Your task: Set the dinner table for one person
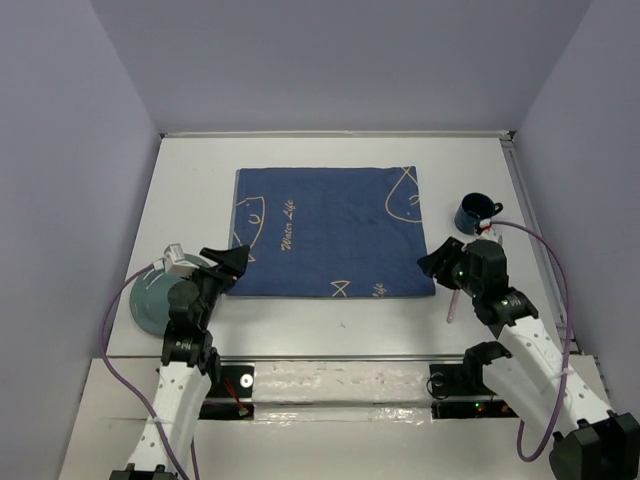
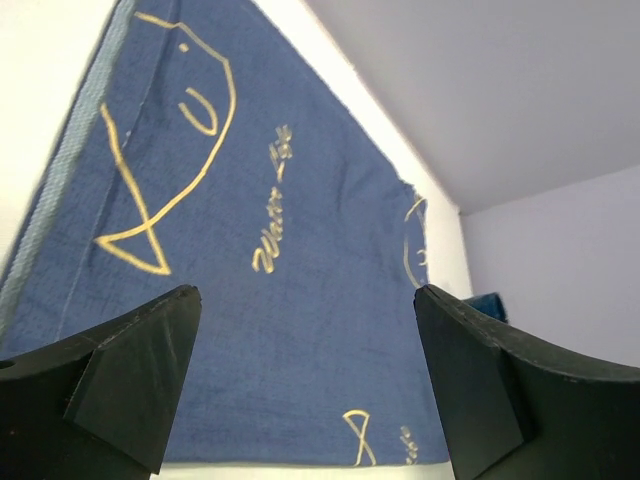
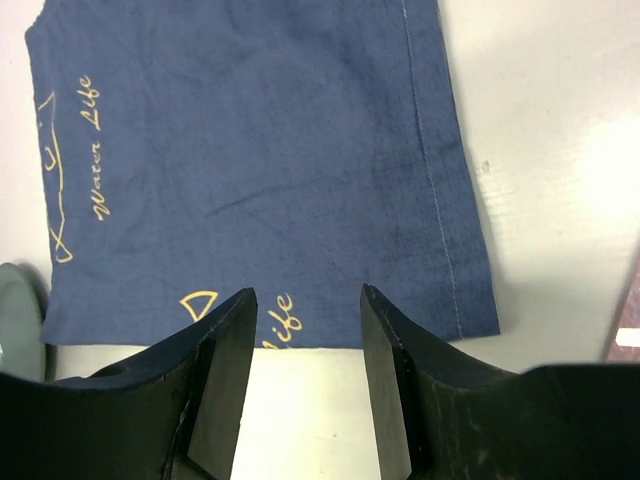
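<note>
The dinner table [image 1: 190, 180] is a matte white top. A dark blue cloth [image 1: 330, 232] with gold fish drawings lies flat at its middle. A grey-green plate [image 1: 150, 297] sits at the near left, partly under my left arm. A dark blue mug [image 1: 473, 212] stands right of the cloth. My left gripper [image 1: 238, 262] is open and empty over the cloth's near left corner; the cloth [image 2: 280, 330] shows between its fingers. My right gripper [image 1: 432, 262] is open and empty at the cloth's near right corner, over bare table [image 3: 560, 150] just short of the cloth's edge [image 3: 300, 200].
A thin pink utensil [image 1: 452, 305] lies on the table under my right arm; it shows as a pink edge [image 3: 625, 325] in the right wrist view. The plate's rim [image 3: 15, 310] shows there at the left. Lilac walls enclose the table.
</note>
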### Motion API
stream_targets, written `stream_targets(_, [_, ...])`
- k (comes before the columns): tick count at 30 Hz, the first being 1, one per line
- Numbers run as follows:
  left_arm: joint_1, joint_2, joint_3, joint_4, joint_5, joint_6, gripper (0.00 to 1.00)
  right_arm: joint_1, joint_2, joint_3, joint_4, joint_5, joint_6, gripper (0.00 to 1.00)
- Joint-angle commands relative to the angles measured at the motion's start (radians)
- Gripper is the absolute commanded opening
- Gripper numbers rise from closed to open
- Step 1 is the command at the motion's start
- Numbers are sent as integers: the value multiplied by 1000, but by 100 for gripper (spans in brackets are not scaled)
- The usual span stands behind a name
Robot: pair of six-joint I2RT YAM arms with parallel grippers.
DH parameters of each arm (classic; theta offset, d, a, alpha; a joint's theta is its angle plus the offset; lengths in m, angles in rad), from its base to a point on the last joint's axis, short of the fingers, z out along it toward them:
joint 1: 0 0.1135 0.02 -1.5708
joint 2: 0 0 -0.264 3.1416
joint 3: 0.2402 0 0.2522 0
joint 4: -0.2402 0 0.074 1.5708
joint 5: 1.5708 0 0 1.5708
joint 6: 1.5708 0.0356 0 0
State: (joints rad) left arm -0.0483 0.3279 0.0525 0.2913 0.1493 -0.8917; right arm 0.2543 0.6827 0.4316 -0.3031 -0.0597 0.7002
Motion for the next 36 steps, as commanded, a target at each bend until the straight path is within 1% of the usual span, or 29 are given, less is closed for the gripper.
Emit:
stream_targets(1, [5, 23, 123, -58, 6, 82, 99, -7, 41, 78, 18, 11, -50, 50])
stream_targets(3, [7, 57, 180, -69, 27, 131, 99, -7, 58, 99, 27, 23, -59, 48])
stream_targets(4, [5, 94, 249, -76, 54, 151, 99, -7, 64, 104, 32, 27, -67, 45])
stream_targets(5, [5, 111, 285, -84, 68, 189, 99, -7, 80, 110, 39, 32, -71, 43])
stream_targets(6, [5, 126, 323, -99, 87, 209, 99, -7, 87, 117, 44, 32, -77, 37])
stream_targets(7, [4, 146, 393, -112, 117, 256, 99, -7, 112, 119, 64, 23, -80, 23])
stream_targets(9, [4, 152, 460, -159, 136, 312, 99, -7, 147, 118, 88, -21, -82, 7])
stream_targets(10, [4, 146, 512, -179, 139, 336, 99, 15, 188, 114, 122, -35, -82, 0])
stream_targets(12, [2, 134, 553, -225, 139, 411, 99, 74, 228, 108, 156, -6, -74, 0])
stream_targets(13, [2, 122, 591, -244, 139, 437, 99, 148, 270, 98, 192, 17, -70, 0])
stream_targets(14, [1, 119, 607, -262, 136, 466, 99, 181, 270, 95, 203, 38, -65, 0])
stream_targets(15, [-1, 115, 639, -291, 128, 520, 99, 207, 311, 90, 212, 58, -45, 0])
stream_targets(17, [-27, 112, 665, -369, 79, 575, 99, 238, 343, 55, 242, 92, -3, 0])
stream_targets(18, [-42, 111, 665, -377, 58, 576, 99, 249, 345, 36, 251, 96, 11, 0])
stream_targets(20, [-74, 99, 641, -374, 33, 588, 99, 249, 330, -23, 271, 115, 33, 0])
stream_targets(22, [-81, 92, 609, -376, 26, 589, 99, 249, 289, -69, 256, 171, 74, 0])
stream_targets(25, [-90, 89, 615, -371, 30, 594, 99, 249, 246, -108, 236, 189, 113, 0])
stream_targets(29, [-105, 86, 615, -374, 35, 597, 99, 249, 264, -145, 220, 228, 168, 0])
stream_targets(33, [-125, 76, 615, -380, 29, 602, 99, 249, 256, -126, 199, 247, 167, 1])
stream_targets(36, [-140, 72, 615, -386, 26, 603, 99, 249, 198, -44, 119, 297, 118, 8])
